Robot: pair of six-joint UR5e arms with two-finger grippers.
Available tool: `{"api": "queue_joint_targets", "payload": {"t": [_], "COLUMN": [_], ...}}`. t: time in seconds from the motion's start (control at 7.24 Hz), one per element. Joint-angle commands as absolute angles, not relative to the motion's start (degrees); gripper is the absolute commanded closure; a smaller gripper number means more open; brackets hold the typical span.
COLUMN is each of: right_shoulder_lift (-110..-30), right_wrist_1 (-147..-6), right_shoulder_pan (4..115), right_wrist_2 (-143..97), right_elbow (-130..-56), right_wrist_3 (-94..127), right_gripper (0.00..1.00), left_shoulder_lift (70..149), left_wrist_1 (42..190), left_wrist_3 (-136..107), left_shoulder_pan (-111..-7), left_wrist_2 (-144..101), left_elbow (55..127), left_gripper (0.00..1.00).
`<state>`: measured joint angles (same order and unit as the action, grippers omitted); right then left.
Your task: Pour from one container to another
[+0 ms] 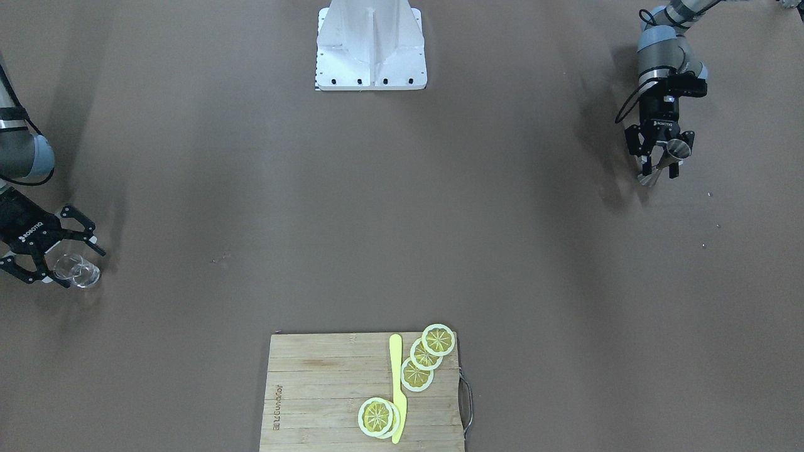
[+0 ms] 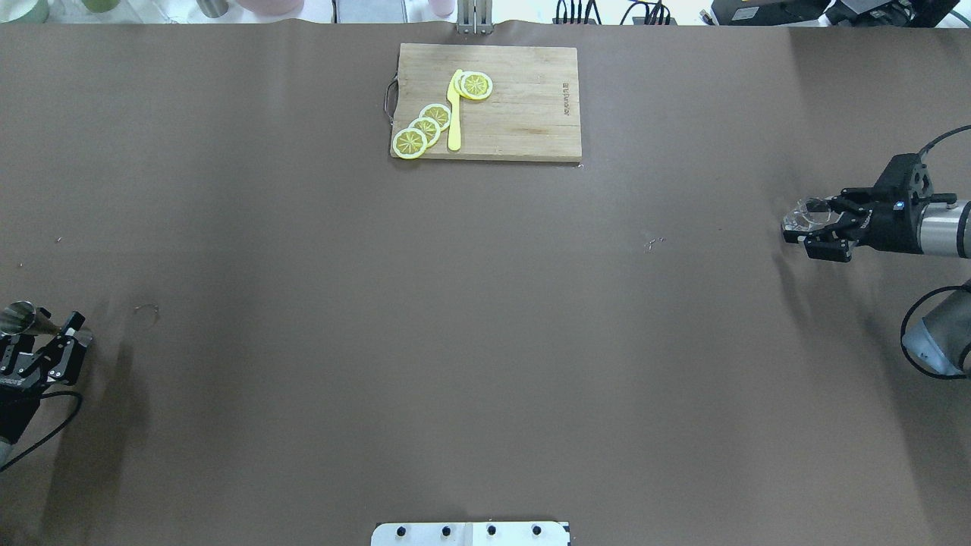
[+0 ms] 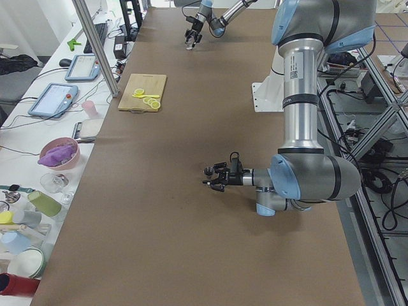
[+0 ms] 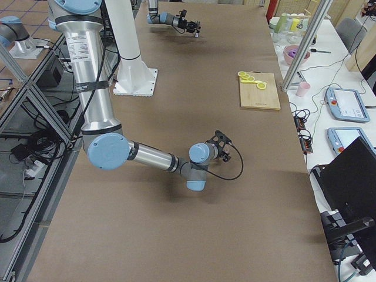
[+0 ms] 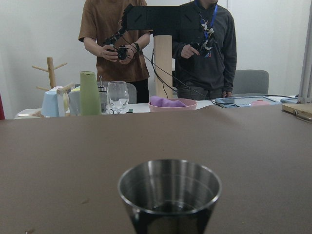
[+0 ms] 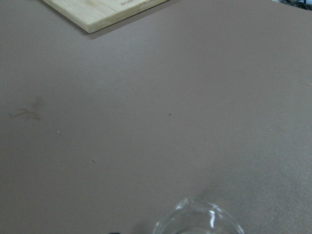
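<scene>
The metal jigger (image 1: 669, 155) is between the fingers of my left gripper (image 1: 658, 164), closing on its narrow waist, at the table's end on my left. The left wrist view shows the jigger (image 5: 169, 190) upright, its upper cone open. From overhead the jigger (image 2: 21, 318) sits at the far left edge. The clear glass cup (image 1: 75, 271) is between the fingers of my right gripper (image 1: 83, 269), closing on it, at the opposite end. Overhead, the cup (image 2: 810, 218) is at the far right, and its rim (image 6: 197, 222) shows in the right wrist view. Whether either vessel touches the table I cannot tell.
A wooden cutting board (image 2: 523, 114) lies at the table's far edge, middle, with lemon slices (image 2: 425, 125) and a yellow knife (image 2: 454, 114) on it. The white robot base (image 1: 370, 50) is on my side. Two people (image 5: 161, 48) stand beyond the far edge, behind cups and a bowl.
</scene>
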<state>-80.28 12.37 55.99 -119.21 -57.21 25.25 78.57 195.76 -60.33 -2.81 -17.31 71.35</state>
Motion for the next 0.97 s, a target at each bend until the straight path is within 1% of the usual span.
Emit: {"api": "queue_joint_targets", "payload": {"t": [0.0,0.41,0.69,0.83], "right_shoulder_lift": [-80.1,-79.8,-79.8,-80.2], "right_wrist_1": [12.4,12.5,12.5,12.6], "right_shoulder_pan": [56.2,56.5,56.5,56.5], "right_wrist_2": [-118.8,-116.6,-116.2,-116.3], "right_elbow": [-57.2,-57.2,-57.1,-57.1], "right_wrist_3": [25.1,25.8,25.7,25.7], "right_gripper": [0.27,0.29,0.34,0.45], "left_shoulder_lift": [78.6,78.6,78.6,78.6], "left_wrist_1": [196.5,196.5,196.5,196.5], "left_wrist_3": [-60.4,-60.9,-61.1,-61.5], "left_shoulder_pan": [-2.8,-2.8,-2.8,-2.8], "left_wrist_2": [-17.3,-17.3,-17.3,-17.3], "left_elbow": [71.3,71.2,71.1,71.1], "left_gripper": [0.49,0.52,0.57,0.6]}}
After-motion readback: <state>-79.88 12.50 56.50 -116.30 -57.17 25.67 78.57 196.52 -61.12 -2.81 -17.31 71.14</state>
